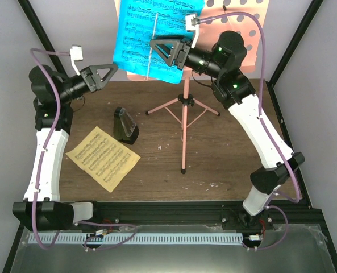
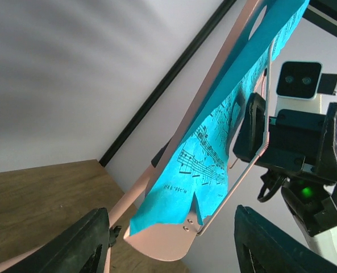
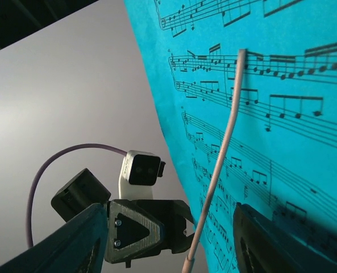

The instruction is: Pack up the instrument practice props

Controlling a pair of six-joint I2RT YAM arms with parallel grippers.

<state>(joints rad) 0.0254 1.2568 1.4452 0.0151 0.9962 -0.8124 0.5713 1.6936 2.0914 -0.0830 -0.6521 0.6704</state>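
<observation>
The pink music stand (image 1: 184, 108) rises from its tripod on the table, and its hole-punched desk (image 1: 242, 23) sits at the back. A cyan sheet-music page (image 1: 140, 28) lies on the desk under a thin pink retaining wire (image 3: 222, 153). My right gripper (image 1: 167, 52) is open in front of the page's lower part, with the wire and the page's left edge (image 3: 179, 142) between its fingers. My left gripper (image 1: 104, 75) is open just left of the desk's lower corner (image 2: 162, 242), touching nothing. On the table are the black metronome (image 1: 124, 125) and the pale-yellow page (image 1: 104, 157).
Black frame posts (image 1: 296, 40) stand at the back corners and grey walls close in behind the stand. The two grippers face each other closely across the cyan page's lower left corner. A black rail (image 1: 168, 210) runs along the table's near edge.
</observation>
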